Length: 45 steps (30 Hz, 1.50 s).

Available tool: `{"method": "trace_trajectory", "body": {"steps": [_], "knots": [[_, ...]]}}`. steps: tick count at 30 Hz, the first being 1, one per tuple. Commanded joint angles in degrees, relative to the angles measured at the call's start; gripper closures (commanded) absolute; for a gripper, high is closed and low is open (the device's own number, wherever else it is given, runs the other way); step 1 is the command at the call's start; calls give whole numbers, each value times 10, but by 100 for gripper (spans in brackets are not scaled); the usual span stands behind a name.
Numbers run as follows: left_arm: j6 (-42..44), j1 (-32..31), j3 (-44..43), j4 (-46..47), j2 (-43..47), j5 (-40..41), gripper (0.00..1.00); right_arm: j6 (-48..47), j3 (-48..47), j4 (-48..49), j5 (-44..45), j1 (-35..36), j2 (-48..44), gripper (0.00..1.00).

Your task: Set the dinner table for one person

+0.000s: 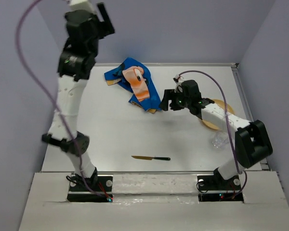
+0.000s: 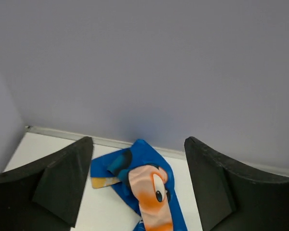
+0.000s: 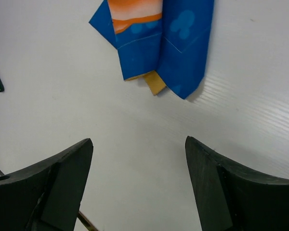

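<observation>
Dinner table (image 1: 111, 137), white flat tabletop: I'd next spread the crumpled blue cloth placemat (image 1: 135, 86) at twelve o'clock; left gripper (image 2: 137, 185) and right gripper (image 3: 138, 185) fingers apart.

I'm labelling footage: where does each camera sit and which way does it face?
Top external: above and behind, looking down on the dinner table; both arms show.
Left wrist: held high, facing the back wall and placemat; open left pincer shows.
Right wrist: low, looking down at the table; right pincer shows.
All share the placemat.
</observation>
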<state>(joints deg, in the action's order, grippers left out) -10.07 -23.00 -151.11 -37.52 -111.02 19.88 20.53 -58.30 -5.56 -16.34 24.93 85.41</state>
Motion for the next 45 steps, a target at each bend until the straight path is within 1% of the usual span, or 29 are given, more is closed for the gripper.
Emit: {"method": "trace_trajectory", "body": {"steps": [1, 2, 3, 4, 5, 6, 7, 8, 9, 10, 11, 12, 14, 17, 18, 20, 23, 24, 25, 27, 30, 32, 33, 35, 36, 39, 41, 42, 45], "knots": [[11, 37, 312, 187, 212, 69, 16, -4, -102, 29, 20, 57, 91, 25], [6, 38, 411, 265, 282, 80, 18, -1, -121, 29, 22, 63, 111, 25], [-37, 52, 557, 358, 302, 59, 30, 1, -139, 28, 25, 70, 144, 25], [-78, 75, 594, 369, 309, 31, 38, -3, -167, 28, 32, 70, 157, 26], [-120, 102, 637, 374, 302, -5, 43, -10, -180, 26, 43, 78, 171, 27], [-148, 130, 647, 403, 289, -43, 48, -21, -195, 15, 58, 79, 184, 27], [-178, 166, 644, 395, 268, -53, 52, -32, -224, -19, 87, 86, 208, 31], [-194, 183, 636, 379, 232, -56, 55, -44, -235, -29, 99, 93, 219, 40], [-213, 199, 640, 379, 221, -110, 56, -61, -246, -47, 114, 93, 230, 48], [-253, 225, 664, 403, 220, -140, 56, -67, -263, -55, 119, 99, 248, 48], [-268, 226, 694, 436, 232, -151, 55, -73, -269, -61, 123, 106, 257, 52], [-278, 226, 757, 486, 242, -141, 54, -80, -274, -71, 130, 106, 264, 55], [-299, 226, 824, 523, 261, -136, 54, -89, -287, -83, 133, 111, 286, 55], [-312, 226, 862, 561, 264, -125, 53, -101, -302, -104, 130, 116, 305, 55], [-322, 226, 881, 568, 262, -127, 52, -105, -314, -110, 131, 129, 317, 54], [-328, 226, 890, 581, 252, -138, 52, -116, -324, -122, 147, 139, 328, 48], [-331, 214, 919, 602, 258, -136, 51, -117, -342, -129, 161, 144, 353, 45], [-333, 209, 942, 609, 262, -136, 51, -117, -345, -130, 161, 144, 358, 44], [-334, 197, 955, 626, 273, -133, 51, -118, -356, -136, 184, 144, 370, 44], [-331, 179, 984, 641, 284, -122, 51, -123, -366, -146, 200, 144, 381, 44], [-327, 168, 1020, 655, 305, -108, 51, -131, -382, -161, 231, 151, 390, 43], [-325, 165, 1034, 660, 314, -106, 51, -144, -386, -172, 261, 169, 390, 40], [-326, 165, 1036, 663, 314, -107, 51, -146, -388, -182, 296, 169, 390, 38], [-329, 158, 1043, 670, 312, -108, 51, -151, -393, -190, 326, 177, 390, 37], [-329, 158, 1043, 673, 312, -108, 51, -151, -394, -190, 326, 177, 390, 37], [-329, 152, 1050, 677, 310, -104, 51, -154, -407, -191, 351, 177, 397, 44], [-329, 152, 1054, 678, 312, -101, 51, -156, -410, -196, 362, 177, 399, 56], [-329, 152, 1059, 679, 311, -101, 51, -157, -411, -197, 364, 177, 399, 60], [-332, 150, 1066, 685, 310, -104, 52, -160, -411, -199, 376, 177, 393, 85]]}}
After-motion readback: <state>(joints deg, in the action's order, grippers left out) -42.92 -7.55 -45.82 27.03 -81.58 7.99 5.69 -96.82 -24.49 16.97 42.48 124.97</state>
